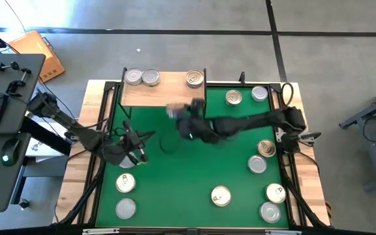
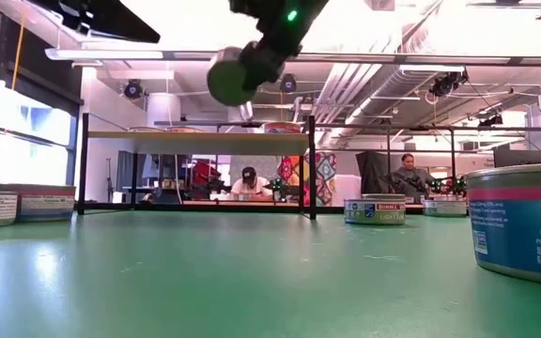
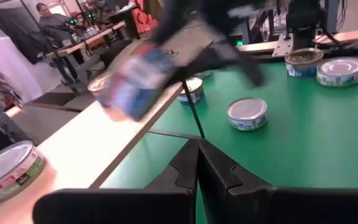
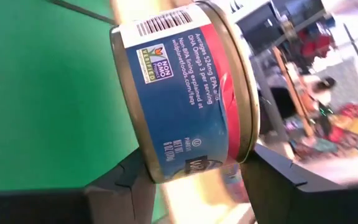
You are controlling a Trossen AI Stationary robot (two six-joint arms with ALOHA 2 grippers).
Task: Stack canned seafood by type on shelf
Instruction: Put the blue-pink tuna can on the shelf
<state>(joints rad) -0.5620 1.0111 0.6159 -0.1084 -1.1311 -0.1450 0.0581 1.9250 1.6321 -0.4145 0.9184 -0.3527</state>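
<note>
On the shelf (image 1: 164, 94) three tins (image 1: 150, 78) are already placed: two at its left end, one at its right. Above its near edge, the right claw (image 1: 177, 111) grips a blue-labelled tin (image 4: 185, 87). Roughly nine tins (image 1: 220, 195) remain on the counter (image 1: 175, 183). The left claw (image 1: 134, 156) waits fully closed, empty.

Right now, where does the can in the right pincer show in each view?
High view: the held can, blurred, over the shelf's front edge.
Low view: the can top centre, hanging above the shelf board.
Left wrist view: the can blurred, upper left of centre, above the pale shelf top.
Right wrist view: the can fills the centre, clamped in the right pincer.
Shared landmark: the shelf.
</note>
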